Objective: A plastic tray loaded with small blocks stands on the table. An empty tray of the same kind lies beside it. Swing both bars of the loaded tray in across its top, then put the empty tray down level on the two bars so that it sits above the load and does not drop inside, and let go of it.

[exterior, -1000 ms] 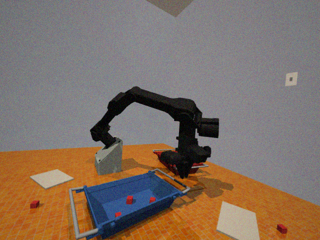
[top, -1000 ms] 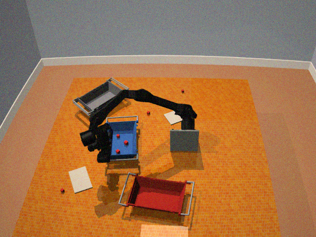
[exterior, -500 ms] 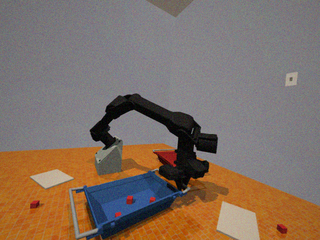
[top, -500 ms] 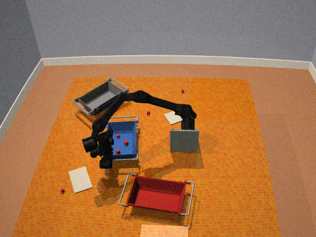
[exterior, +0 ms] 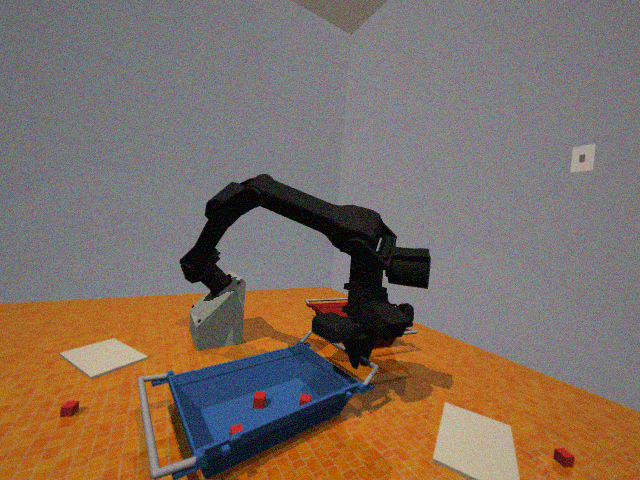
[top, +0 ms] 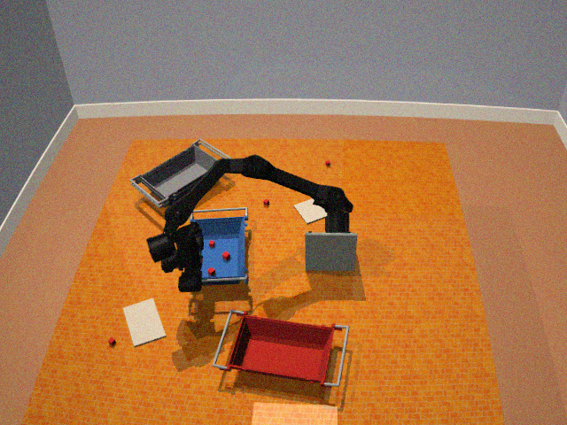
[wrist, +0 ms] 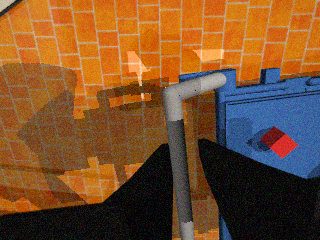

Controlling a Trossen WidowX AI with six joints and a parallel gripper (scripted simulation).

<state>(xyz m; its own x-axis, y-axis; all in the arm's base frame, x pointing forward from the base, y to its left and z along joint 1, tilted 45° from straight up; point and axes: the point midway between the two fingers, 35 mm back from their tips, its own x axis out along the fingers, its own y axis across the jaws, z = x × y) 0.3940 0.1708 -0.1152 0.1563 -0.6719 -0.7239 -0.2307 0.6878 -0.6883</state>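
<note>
The blue tray (top: 242, 249) (exterior: 279, 431) (wrist: 221, 120) holds three red blocks, one being a block (top: 226, 255) (exterior: 259, 399) in the middle. Its far bar (top: 220, 210) (exterior: 147, 423) in the top view is swung out over its end. Its other bar (top: 229, 278) (exterior: 371, 377) (wrist: 176, 105) also stands out past its end. My gripper (exterior: 356, 364) (wrist: 183, 148) is slightly open at this bar; in the wrist view the bar runs through the gap between the fingertips, not clamped. The arm hides one side of the blue tray in the top view. An empty red tray (top: 283, 350) (exterior: 328, 308) stands apart, bars out.
An empty grey tray (top: 185, 179) stands behind the blue tray in the top view, partly under the arm. White flat plates (top: 143, 321) (exterior: 478, 441) lie on the table, one near the arm's base (top: 330, 252) (exterior: 219, 320). Several loose red blocks lie about, one a block (top: 112, 341) at the left.
</note>
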